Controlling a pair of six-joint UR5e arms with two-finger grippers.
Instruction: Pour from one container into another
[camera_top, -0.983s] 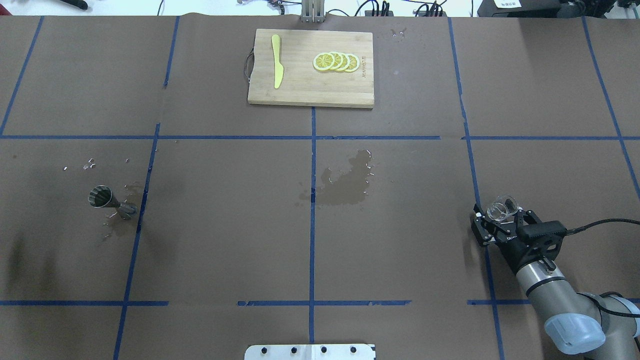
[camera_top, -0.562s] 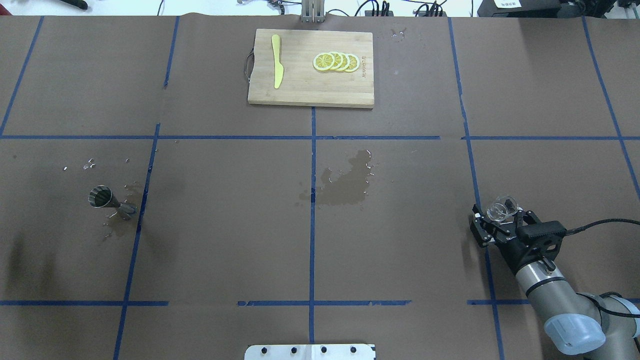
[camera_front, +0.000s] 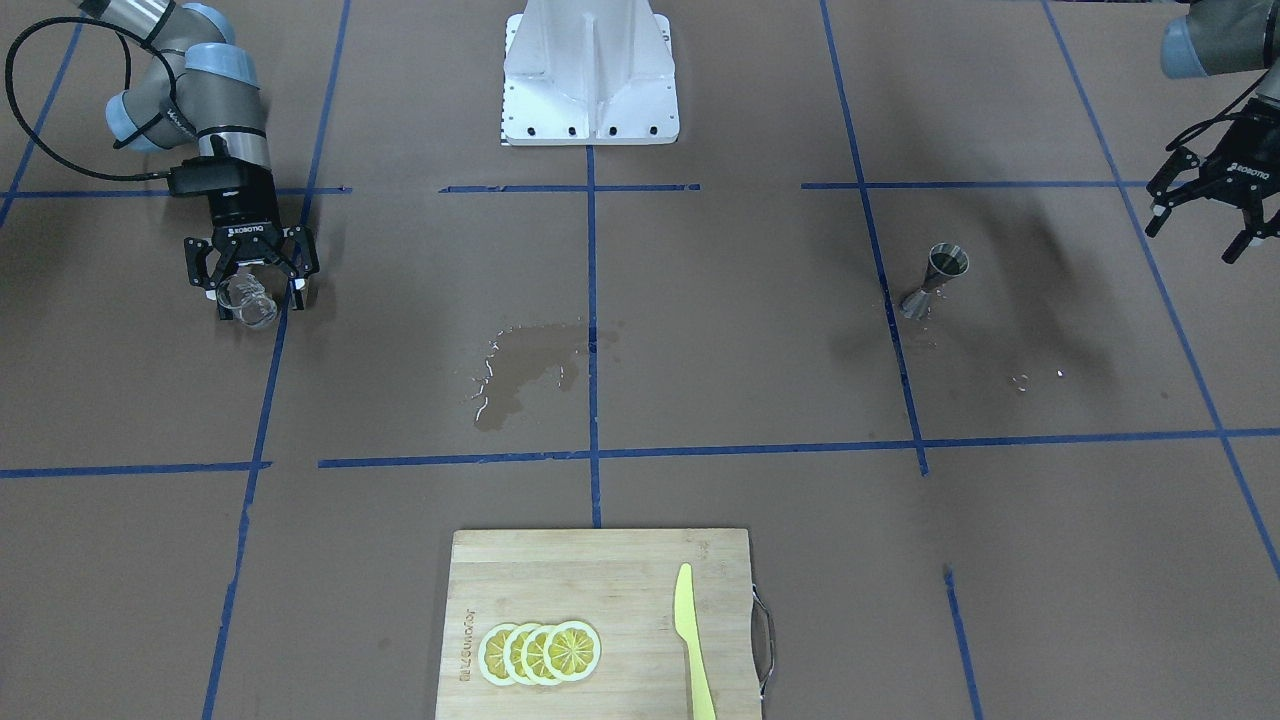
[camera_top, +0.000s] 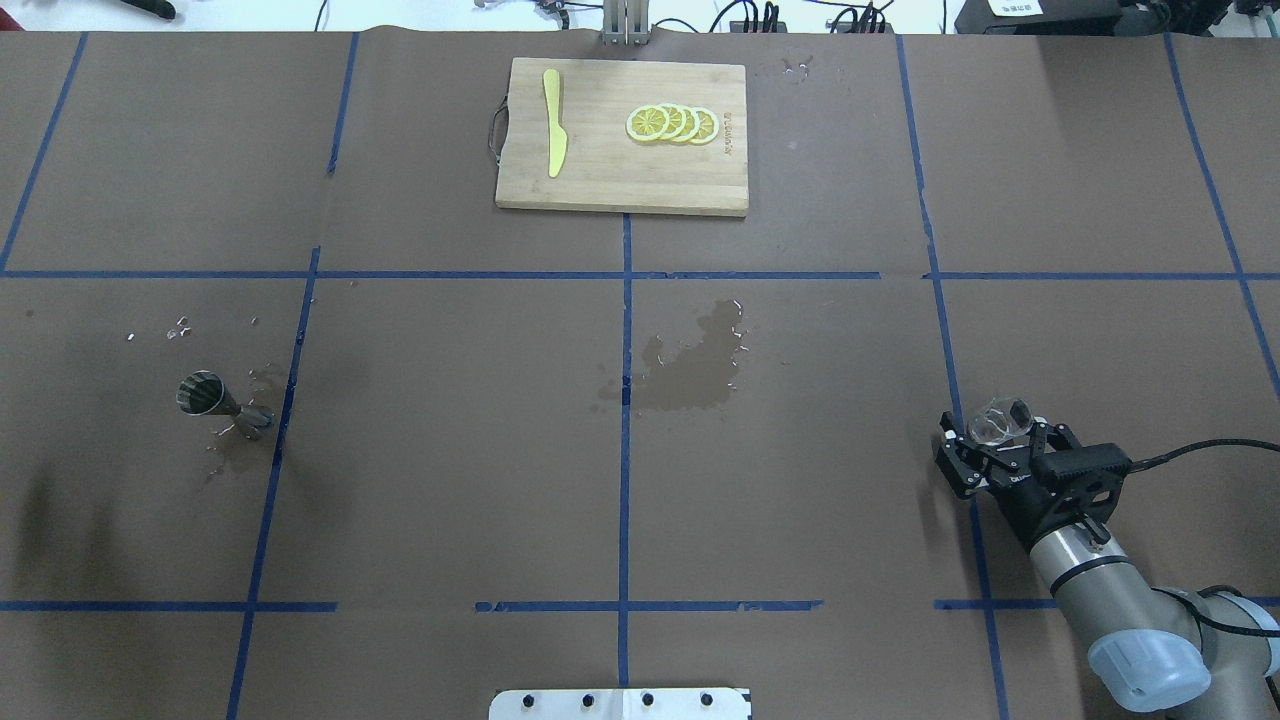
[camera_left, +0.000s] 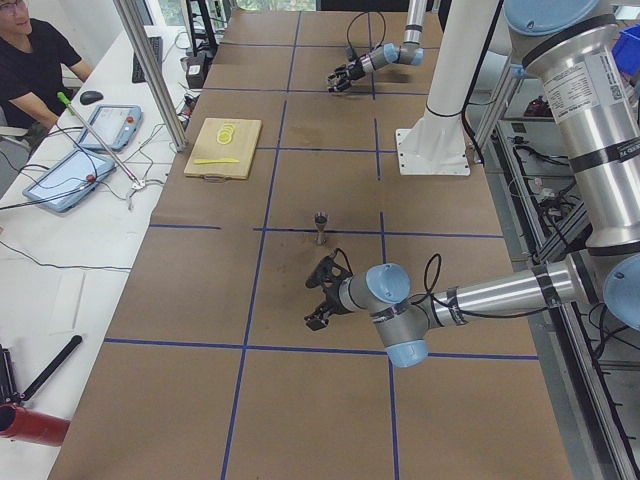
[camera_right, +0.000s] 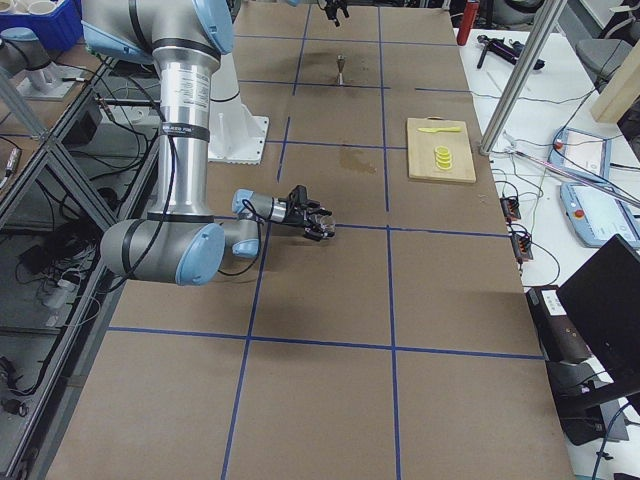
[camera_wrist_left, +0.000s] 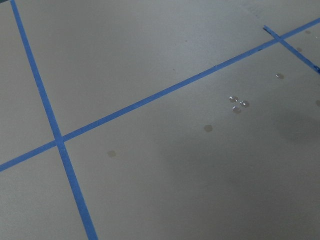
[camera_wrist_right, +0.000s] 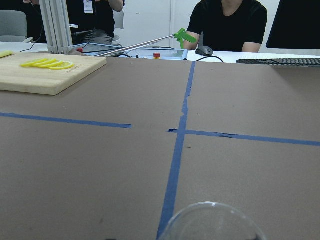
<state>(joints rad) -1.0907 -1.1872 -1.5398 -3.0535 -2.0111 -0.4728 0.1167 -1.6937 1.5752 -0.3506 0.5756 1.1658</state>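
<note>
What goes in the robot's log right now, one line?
right gripper: jaws shut on glass tumbler | left gripper: jaws open | steel jigger: upright, untouched

Both arms, the left arm (camera_left: 500, 290) and the right arm (camera_top: 1065, 550), are smooth silver tubes joined by round grey joints with light blue caps. The right arm has a small black box at the wrist, and a thin black cable (camera_front: 60, 170) runs from it in a wide loop. The right gripper (camera_front: 252, 290) and the left gripper (camera_front: 1192, 243) are black with jointed fingers and a white ROBOTIQ mark. The base (camera_front: 590, 90) is white, with four dark dots along its edge.
</note>
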